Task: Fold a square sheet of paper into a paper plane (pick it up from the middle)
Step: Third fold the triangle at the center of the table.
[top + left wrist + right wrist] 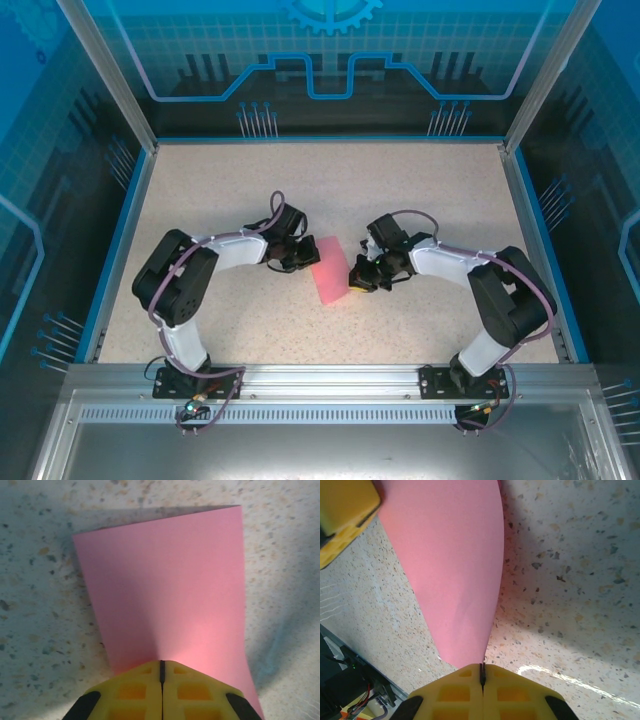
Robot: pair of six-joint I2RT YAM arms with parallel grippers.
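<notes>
The square sheet of paper (328,268) is pink and hangs between my two grippers at the middle of the table. My left gripper (308,262) is shut on the sheet's left edge. In the left wrist view the sheet (165,590) spreads away from the closed yellow fingertips (162,664) and bows slightly. My right gripper (352,275) is shut on the opposite edge. In the right wrist view the sheet (450,570) curves up from the pinch (482,667) toward the left gripper's yellow finger (342,515). No crease shows on the paper.
The speckled table (330,190) is ringed by a blue rim (120,240) and clear walls. A metal rail (330,380) with both arm bases runs along the near edge. Cables and electronics (350,690) lie at the lower left of the right wrist view.
</notes>
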